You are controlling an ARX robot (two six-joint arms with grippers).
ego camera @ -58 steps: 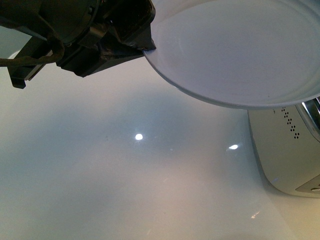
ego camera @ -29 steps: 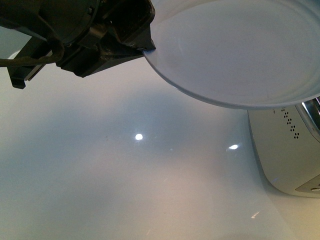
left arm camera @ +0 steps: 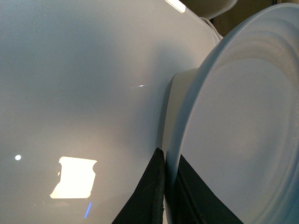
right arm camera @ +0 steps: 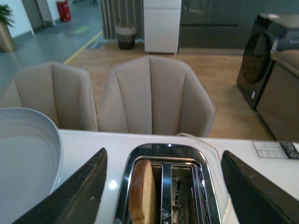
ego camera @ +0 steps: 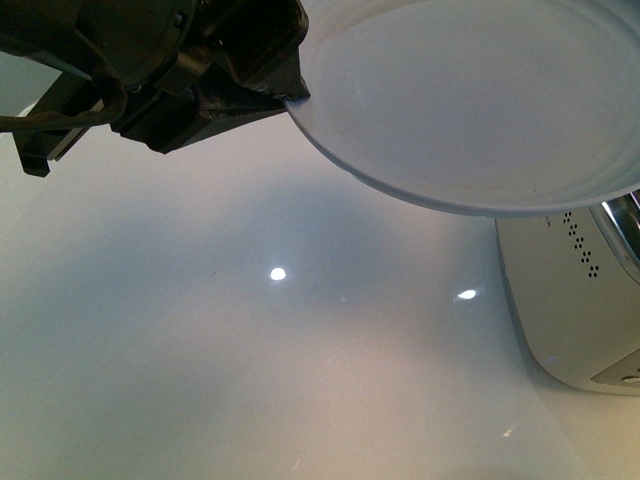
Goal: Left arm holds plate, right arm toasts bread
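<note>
Black angular left end effector [ego camera: 295, 95] pinched shut on the rim of a round, pale bluish-white plate [ego camera: 480, 100], one pad on each face of the rim in the left wrist view. Held in the air over the glossy white counter [ego camera: 250, 380], just beside and partly above a cream toaster with a chrome top [right arm camera: 168, 151], nothing on it yet. Right end effector [right arm camera: 163, 186] spread wide above the toaster and gripping nothing. One slice of light-brown wholemeal bread [right arm camera: 141, 191] standing upright in the slot nearer the plate, its crust showing above the chrome. Probably time to press the slice down to toast; no lever visible. To lift it well once toasted: centre over the slice, descend straight, close on the two flat faces rather than the crust edges, and avoid scraping the slot walls. Pull straight up until clear, then cross to the plate. Meanwhile, hold the plate level and close by, grip firm on the rim.
</note>
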